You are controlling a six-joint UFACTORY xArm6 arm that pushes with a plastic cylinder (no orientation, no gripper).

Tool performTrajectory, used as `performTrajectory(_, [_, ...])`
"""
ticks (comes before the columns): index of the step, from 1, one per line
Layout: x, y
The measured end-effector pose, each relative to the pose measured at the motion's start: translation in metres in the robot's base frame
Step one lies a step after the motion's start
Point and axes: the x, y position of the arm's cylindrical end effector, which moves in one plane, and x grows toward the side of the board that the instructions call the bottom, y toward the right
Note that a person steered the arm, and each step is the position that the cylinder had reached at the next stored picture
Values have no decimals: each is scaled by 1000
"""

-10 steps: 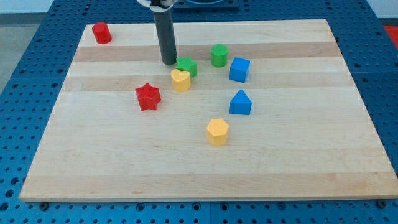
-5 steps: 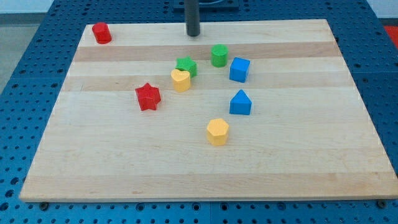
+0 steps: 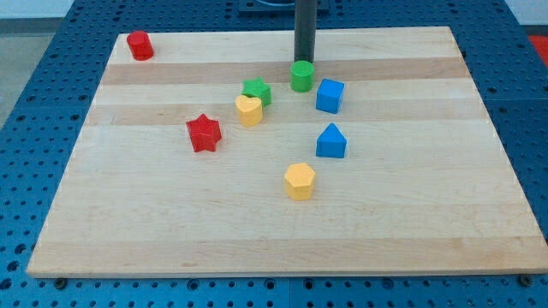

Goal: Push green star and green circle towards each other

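The green star (image 3: 256,90) lies on the wooden board (image 3: 171,214), touching the yellow heart (image 3: 248,109) at its lower left. The green circle (image 3: 301,76), a short cylinder, stands to the star's right with a gap between them. My tip (image 3: 305,62) is just above the green circle in the view, right at its far edge; I cannot tell whether it touches it.
A blue cube (image 3: 330,95) sits just right of the green circle. A blue triangle (image 3: 331,141), a yellow hexagon (image 3: 300,180), a red star (image 3: 204,133) and a red cylinder (image 3: 139,44) at the top left corner also lie on the board.
My tip moved from the left of the green star up toward the view's top edge, then right and down to just behind the green circle. No block has visibly moved.
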Motion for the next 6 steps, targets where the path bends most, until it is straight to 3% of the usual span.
performTrajectory(4, [28, -18])
performTrajectory(6, [-9, -50])
